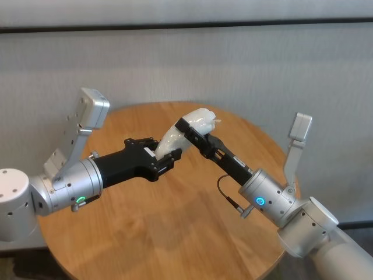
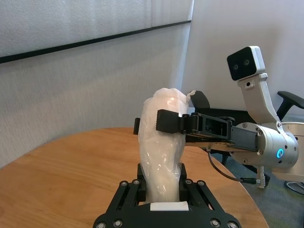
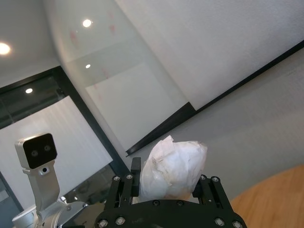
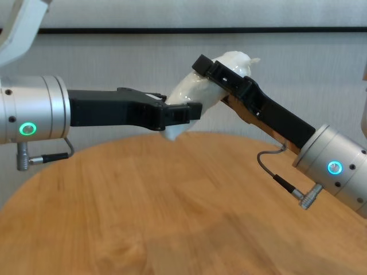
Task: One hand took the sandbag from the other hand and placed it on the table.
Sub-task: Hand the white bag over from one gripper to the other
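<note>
The left pincer (image 4: 172,117) grips the sandbag's (image 4: 195,91) lower end while the right pincer (image 4: 221,71) clamps its upper end above the bench (image 4: 172,212), so release and placing remain.

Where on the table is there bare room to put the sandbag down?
Nothing lies on the table. The wood in front of both arms toward the near edge is bare, as is the far rim behind the sandbag. The crowded part is mid-air over the centre, where the left gripper and right gripper both clamp the sandbag.
</note>
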### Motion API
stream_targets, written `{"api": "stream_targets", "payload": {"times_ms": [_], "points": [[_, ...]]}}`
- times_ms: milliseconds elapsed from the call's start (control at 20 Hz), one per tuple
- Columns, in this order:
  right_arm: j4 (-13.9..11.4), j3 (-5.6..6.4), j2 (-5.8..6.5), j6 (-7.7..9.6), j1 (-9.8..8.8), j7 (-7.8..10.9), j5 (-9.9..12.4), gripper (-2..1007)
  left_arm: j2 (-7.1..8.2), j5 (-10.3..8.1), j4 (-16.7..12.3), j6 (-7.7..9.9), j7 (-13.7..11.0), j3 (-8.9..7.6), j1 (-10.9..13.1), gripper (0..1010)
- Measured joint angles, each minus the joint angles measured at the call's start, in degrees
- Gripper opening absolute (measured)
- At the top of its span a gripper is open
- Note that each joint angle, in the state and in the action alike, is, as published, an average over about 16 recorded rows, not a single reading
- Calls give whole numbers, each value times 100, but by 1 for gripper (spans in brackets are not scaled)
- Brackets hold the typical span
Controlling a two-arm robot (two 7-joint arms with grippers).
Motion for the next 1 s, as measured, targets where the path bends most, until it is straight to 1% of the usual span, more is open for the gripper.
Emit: {"api": "stream_targets", "payload": {"times_ms": [1000], "points": [[-2,3,4,-5,-5,1,1,574,0,0,0,0,-2,0,0,379]]}}
